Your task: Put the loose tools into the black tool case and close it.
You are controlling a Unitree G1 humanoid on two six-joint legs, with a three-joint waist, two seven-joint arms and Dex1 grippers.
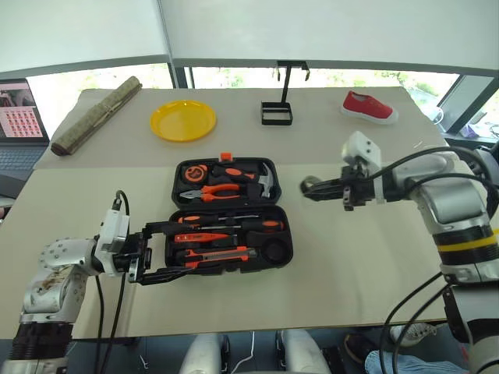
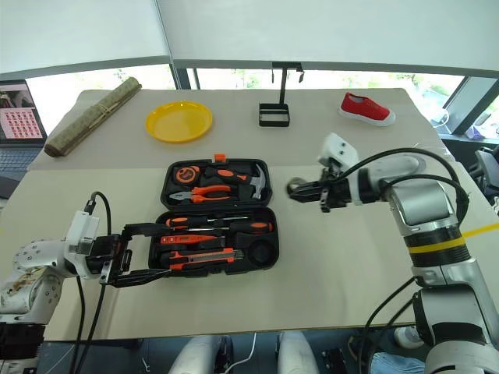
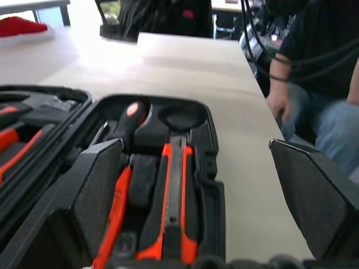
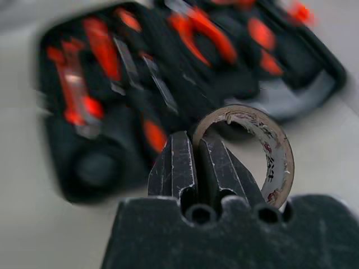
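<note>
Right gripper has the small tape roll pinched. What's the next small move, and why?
Probably carry the small tape roll, pinched by the right gripper, left and down toward the empty round pocket in the near half of the open black plastic tool case. That pocket looks unfilled, while the screwdrivers and the utility knife already lie in their slots. The left gripper stands open at the case's left end.

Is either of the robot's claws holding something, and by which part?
The right end effector pinches the tape roll by its ring wall. The left end effector is open, holding nothing.

A lab or office: long tables (image 1: 351, 257) by big windows (image 1: 234, 77), a laptop (image 1: 19, 117) (screen lit).
</note>
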